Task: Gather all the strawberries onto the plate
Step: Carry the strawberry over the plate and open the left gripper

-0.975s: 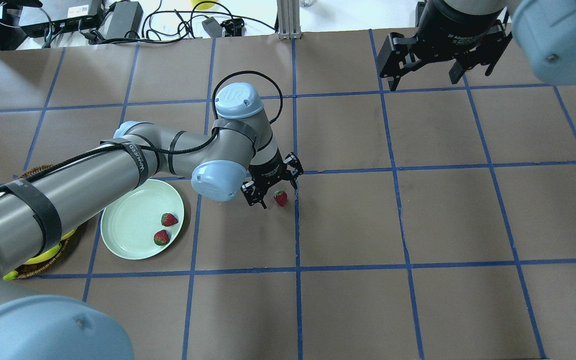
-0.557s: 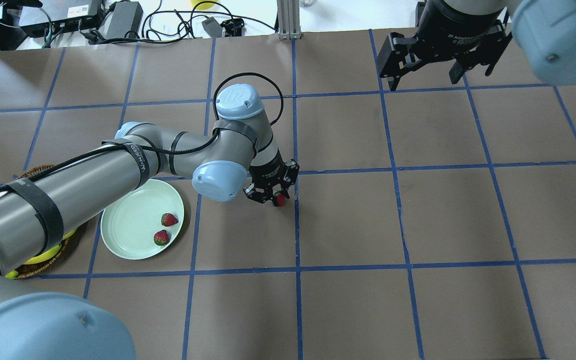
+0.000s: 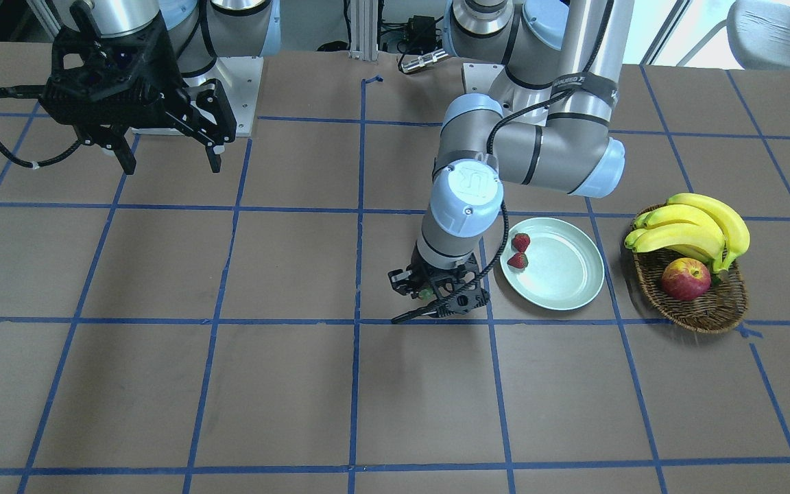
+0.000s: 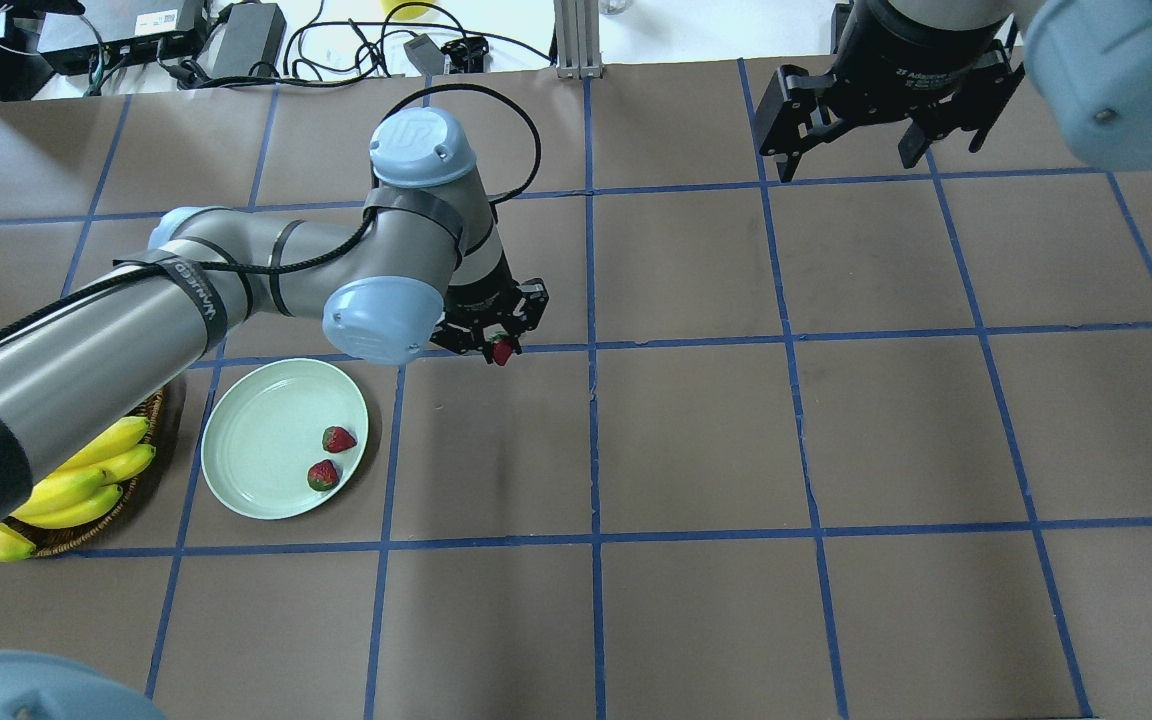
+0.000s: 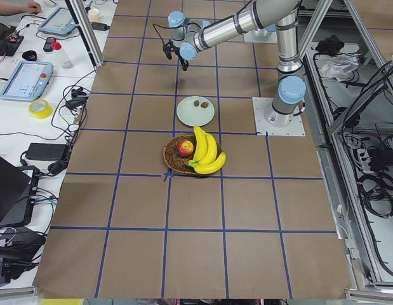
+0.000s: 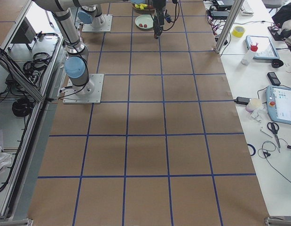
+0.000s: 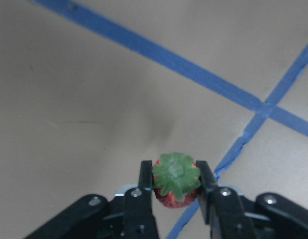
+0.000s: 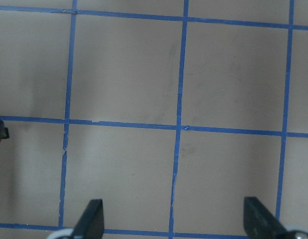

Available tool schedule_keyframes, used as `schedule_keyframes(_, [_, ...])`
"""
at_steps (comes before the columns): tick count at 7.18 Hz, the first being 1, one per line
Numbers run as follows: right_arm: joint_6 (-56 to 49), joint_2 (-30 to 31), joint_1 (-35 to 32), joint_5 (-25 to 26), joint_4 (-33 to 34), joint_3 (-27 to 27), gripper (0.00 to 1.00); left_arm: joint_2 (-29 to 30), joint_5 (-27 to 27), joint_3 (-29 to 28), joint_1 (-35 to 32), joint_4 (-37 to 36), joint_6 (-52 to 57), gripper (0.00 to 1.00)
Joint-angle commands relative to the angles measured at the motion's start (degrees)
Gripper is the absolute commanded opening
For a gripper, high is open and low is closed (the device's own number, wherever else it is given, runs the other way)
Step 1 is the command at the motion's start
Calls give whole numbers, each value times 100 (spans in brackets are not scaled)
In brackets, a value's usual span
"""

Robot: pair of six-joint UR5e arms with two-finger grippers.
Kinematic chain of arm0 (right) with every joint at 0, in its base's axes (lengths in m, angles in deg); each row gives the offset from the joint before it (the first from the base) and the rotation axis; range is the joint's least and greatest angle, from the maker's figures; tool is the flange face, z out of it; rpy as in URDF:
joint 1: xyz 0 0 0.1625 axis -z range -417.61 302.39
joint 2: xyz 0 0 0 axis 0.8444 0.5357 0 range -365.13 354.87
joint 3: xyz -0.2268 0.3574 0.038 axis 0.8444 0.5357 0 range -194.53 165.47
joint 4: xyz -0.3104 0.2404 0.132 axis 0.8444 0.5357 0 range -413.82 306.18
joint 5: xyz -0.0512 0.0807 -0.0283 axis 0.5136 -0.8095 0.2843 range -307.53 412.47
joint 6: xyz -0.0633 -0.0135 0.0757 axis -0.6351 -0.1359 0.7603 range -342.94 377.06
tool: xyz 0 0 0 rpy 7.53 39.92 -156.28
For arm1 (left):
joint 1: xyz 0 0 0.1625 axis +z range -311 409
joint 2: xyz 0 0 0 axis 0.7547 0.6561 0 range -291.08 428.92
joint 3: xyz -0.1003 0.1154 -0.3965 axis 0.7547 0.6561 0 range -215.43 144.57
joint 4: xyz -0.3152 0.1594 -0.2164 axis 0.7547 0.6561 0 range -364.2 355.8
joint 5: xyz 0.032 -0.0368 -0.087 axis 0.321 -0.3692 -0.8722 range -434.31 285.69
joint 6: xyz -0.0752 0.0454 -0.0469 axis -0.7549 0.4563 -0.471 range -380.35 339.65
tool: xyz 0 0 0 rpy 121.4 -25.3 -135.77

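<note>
My left gripper (image 4: 501,347) is shut on a strawberry (image 4: 503,351) and holds it above the table, to the upper right of the plate (image 4: 246,440). The left wrist view shows the berry's green cap (image 7: 176,174) clamped between the two fingers. Two more strawberries (image 4: 338,439) (image 4: 323,475) lie in the pale mint-green plate, which also shows in the front-facing view (image 3: 566,274). My right gripper (image 4: 876,125) is open and empty, high over the table's far right.
A wicker basket (image 3: 700,305) with bananas (image 3: 693,230) and a red apple (image 3: 685,279) stands just beyond the plate on my left. Cables and boxes (image 4: 236,40) lie along the far table edge.
My left gripper closed on the third strawberry, lifted it off the table and moved it up and to the left in the overhead view. The right arm has not moved.
</note>
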Motion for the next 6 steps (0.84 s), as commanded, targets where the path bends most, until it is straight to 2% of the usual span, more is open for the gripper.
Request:
schedule_keyframes(1, [0,0,0,-1,0,0,100,-383,367,-28,814,975,1534,0])
schedule_keyframes(3, [-9,0,0,-1,0,0,100,-463,824,86,1596,1276,3261,0])
schedule_keyframes(5, [-9,0,0,-1,0,0,100,-472,835,366,2187,1260,4040,0])
schedule_keyframes(6, [0,0,0,8,0,0,100,-463,835,394,2328,1260,4140,9])
